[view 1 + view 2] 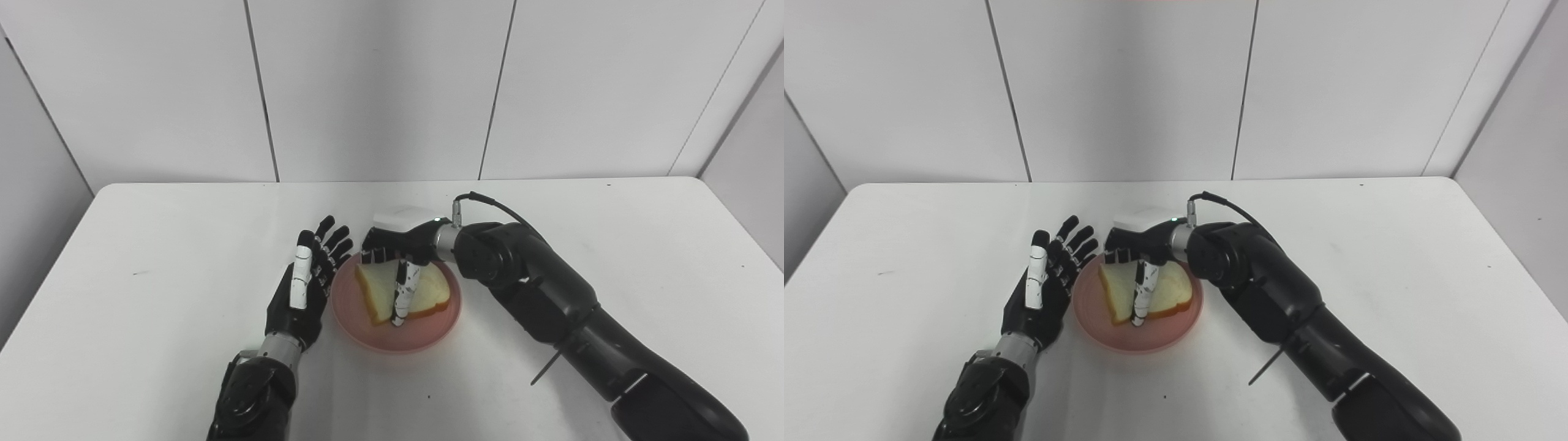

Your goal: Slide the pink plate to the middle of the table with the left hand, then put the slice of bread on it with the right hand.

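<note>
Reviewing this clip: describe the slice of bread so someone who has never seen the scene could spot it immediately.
Start at the white table and find the pink plate near its middle, between the two black robot arms. The slice of bread lies on that plate, under the right hand, whose fingers reach down over it. It is the only food there: pale, with a tan crust.

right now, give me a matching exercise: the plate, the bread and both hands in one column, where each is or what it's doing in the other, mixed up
Things:
1. pink plate
2. slice of bread
3. left hand
4. right hand

States:
A. lying on the plate
B. open, fingers spread, beside the plate's left rim
C. on the table near its middle, bearing the bread
D. over the bread, a finger across it

Pairs: 1-C, 2-A, 3-B, 4-D
</note>
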Action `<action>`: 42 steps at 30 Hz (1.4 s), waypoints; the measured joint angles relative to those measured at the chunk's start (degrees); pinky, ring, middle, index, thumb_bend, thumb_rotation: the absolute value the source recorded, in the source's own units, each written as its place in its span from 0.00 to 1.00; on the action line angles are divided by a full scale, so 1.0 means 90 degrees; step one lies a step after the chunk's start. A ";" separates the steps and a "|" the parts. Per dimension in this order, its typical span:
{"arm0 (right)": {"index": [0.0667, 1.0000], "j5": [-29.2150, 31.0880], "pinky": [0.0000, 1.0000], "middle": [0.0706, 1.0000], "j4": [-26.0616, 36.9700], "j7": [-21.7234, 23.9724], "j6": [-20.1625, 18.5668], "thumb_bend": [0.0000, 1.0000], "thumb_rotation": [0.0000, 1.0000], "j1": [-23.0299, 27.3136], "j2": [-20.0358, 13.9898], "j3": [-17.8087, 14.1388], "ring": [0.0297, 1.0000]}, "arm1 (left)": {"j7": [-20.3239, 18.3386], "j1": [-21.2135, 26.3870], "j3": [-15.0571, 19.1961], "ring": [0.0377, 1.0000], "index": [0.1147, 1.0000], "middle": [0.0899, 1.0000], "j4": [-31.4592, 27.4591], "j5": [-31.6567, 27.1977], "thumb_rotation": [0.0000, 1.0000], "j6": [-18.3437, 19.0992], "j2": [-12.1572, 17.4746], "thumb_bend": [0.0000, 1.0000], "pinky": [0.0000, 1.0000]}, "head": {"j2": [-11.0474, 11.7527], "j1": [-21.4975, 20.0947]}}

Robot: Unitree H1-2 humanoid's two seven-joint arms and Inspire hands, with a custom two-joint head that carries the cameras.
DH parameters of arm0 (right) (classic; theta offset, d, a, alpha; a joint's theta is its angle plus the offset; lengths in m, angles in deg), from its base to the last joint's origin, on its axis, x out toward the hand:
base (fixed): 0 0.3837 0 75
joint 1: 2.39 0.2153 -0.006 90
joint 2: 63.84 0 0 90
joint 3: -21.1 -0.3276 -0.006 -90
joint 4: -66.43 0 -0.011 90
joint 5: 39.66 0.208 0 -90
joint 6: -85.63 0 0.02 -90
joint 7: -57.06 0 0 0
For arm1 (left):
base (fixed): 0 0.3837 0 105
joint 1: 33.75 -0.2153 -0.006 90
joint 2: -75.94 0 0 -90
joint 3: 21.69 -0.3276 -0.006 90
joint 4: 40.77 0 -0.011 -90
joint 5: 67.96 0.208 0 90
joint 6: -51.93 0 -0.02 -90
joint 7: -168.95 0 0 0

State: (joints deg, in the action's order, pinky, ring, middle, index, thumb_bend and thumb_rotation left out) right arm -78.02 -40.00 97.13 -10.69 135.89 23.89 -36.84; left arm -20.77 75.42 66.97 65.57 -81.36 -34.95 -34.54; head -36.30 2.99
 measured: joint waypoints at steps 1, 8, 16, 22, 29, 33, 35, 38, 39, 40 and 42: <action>0.67 0.0000 0.59 0.66 0.0018 0.0054 -0.0012 0.77 0.20 0.0004 0.0000 0.0000 0.64 | 0.0001 0.0000 -0.0002 0.94 0.95 0.93 -0.0001 0.0000 0.95 0.0000 0.0000 0.83 0.95 | 0.0000 0.0000; 0.97 -0.0033 0.87 0.98 0.0329 0.0457 -0.0281 0.99 0.56 0.0014 -0.0042 0.0000 0.96 | -0.0025 0.0006 -0.0053 0.97 0.96 0.95 0.0009 0.0018 0.99 0.0000 0.0051 0.84 0.99 | -0.0010 -0.0010; 1.00 -0.0131 0.97 1.00 0.0693 0.0750 -0.0498 1.00 0.64 -0.0003 -0.0063 0.0037 1.00 | -0.0032 0.0011 -0.0077 1.00 0.96 0.99 0.0002 0.0104 0.99 -0.0001 0.0059 0.85 1.00 | -0.0029 -0.0019; 1.00 -0.0202 0.98 1.00 0.1212 0.0750 -0.0499 1.00 0.63 -0.0011 -0.0144 -0.0003 1.00 | -0.0038 0.0012 -0.0086 1.00 0.96 1.00 -0.0022 0.0107 1.00 0.0000 0.0058 0.83 1.00 | -0.0029 -0.0029; 1.00 -0.0037 1.00 1.00 0.1805 0.0863 -0.0518 1.00 0.54 -0.0030 -0.0372 -0.0355 1.00 | -0.0102 0.0010 -0.0077 1.00 0.96 0.98 -0.0022 0.0106 1.00 -0.0003 0.0070 0.83 1.00 | -0.0039 -0.0068; 1.00 0.0022 1.00 1.00 0.2094 0.0928 -0.0549 1.00 0.53 -0.0078 -0.0457 -0.0529 1.00 | -0.0043 -0.0024 -0.0052 0.97 0.95 0.95 -0.0095 0.0106 0.99 0.0027 0.0054 0.83 0.97 | -0.0039 -0.0127; 1.00 0.0060 0.97 1.00 0.2333 0.0943 -0.0647 1.00 0.53 -0.0140 -0.0499 -0.0673 1.00 | -0.0034 -0.0043 -0.0052 0.95 0.93 0.94 -0.0114 0.0106 0.99 0.0026 0.0044 0.83 0.96 | -0.0039 -0.0127; 1.00 0.0361 0.85 1.00 0.2748 0.0681 -0.0767 1.00 0.59 -0.0427 -0.0487 -0.1222 0.96 | -0.0035 -0.0063 -0.0055 0.93 0.92 0.92 -0.0138 0.0108 0.97 0.0019 0.0051 0.83 0.94 | -0.0010 -0.0166; 1.00 0.0480 0.83 0.99 0.2892 0.0443 -0.0761 1.00 0.64 -0.0571 -0.0460 -0.1507 0.95 | -0.0029 -0.0086 -0.0051 0.93 0.92 0.92 -0.0169 0.0111 0.96 0.0020 0.0050 0.83 0.94 | 0.0029 -0.0176; 1.00 0.0526 0.84 1.00 0.2993 0.0172 -0.0759 1.00 0.71 -0.0727 -0.0442 -0.1705 0.95 | -0.0019 -0.0116 -0.0048 0.93 0.92 0.92 -0.0207 0.0113 0.96 0.0022 0.0052 0.83 0.94 | 0.0029 -0.0176; 1.00 0.0673 0.85 1.00 0.3042 -0.0286 -0.0772 0.99 0.77 -0.1114 -0.0420 -0.2081 0.97 | -0.0002 -0.0225 -0.0036 0.93 0.93 0.93 -0.0385 0.0122 0.97 0.0106 0.0082 0.82 0.95 | 0.0078 -0.0215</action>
State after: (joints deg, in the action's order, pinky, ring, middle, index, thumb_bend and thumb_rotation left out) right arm -71.96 -12.62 94.56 -17.63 125.86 20.11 -55.56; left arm -20.79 73.39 66.65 62.10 -80.26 -34.00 -33.80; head -35.60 1.05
